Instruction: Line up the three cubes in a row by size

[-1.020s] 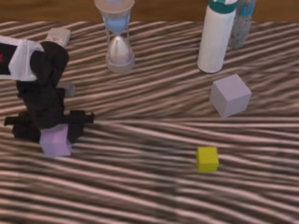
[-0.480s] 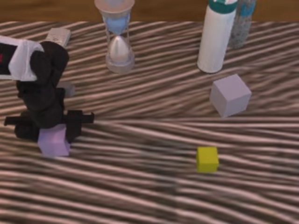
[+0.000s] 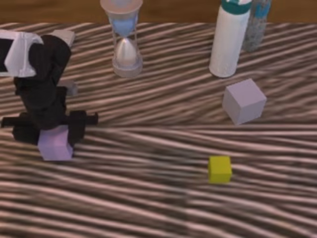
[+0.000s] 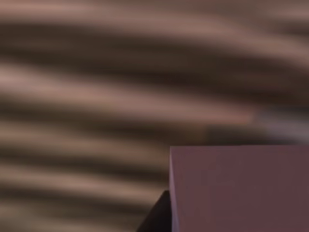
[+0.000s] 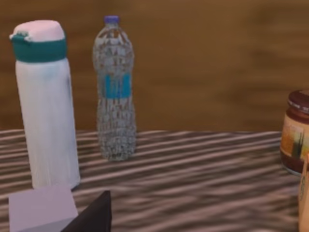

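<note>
At the left of the top view, the left gripper (image 3: pixel 52 136) is closed on the medium lilac-purple cube (image 3: pixel 55 144), its black fingers pressed to the cube's two sides above the striped table (image 3: pixel 148 198). In the left wrist view the same cube (image 4: pixel 239 188) fills the lower right corner. The small yellow cube (image 3: pixel 219 169) lies right of centre, low in the frame, well apart from the held one. The largest pale lavender cube (image 3: pixel 243 101) sits above it toward the right, near the white flask with a teal collar (image 3: pixel 228 39). A sand timer (image 3: pixel 127 37) stands at upper centre. The right gripper is outside the top view; its wrist view shows the flask, a water bottle (image 5: pixel 115 92) and a jar (image 5: pixel 295 133).
</note>
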`<state>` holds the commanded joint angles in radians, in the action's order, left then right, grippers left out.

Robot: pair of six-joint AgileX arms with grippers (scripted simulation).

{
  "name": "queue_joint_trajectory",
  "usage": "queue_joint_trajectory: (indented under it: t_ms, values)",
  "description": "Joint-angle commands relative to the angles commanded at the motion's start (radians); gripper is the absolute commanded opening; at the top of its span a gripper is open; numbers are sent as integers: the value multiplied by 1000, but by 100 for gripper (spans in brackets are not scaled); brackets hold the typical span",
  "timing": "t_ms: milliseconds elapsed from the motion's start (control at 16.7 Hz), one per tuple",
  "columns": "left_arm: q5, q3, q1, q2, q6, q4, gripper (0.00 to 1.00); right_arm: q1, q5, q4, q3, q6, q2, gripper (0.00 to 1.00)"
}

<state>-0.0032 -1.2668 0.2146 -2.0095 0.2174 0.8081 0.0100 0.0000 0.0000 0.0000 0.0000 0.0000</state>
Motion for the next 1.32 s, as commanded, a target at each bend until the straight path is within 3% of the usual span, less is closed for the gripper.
queue_joint_trajectory:
  t_ms: [300,720,900,1320]
  values:
    - [0,-88,-12,79,2,171,0,0,0,0,0,0,0,100]
    - [-1,-130,31,55,38,196,0,0,0,0,0,0,0,100]
    - [-1,-254,156,-19,158,252,0,0,0,0,0,0,0,100]
    - [-1,-590,533,-201,514,402,0,0,0,0,0,0,0,100]
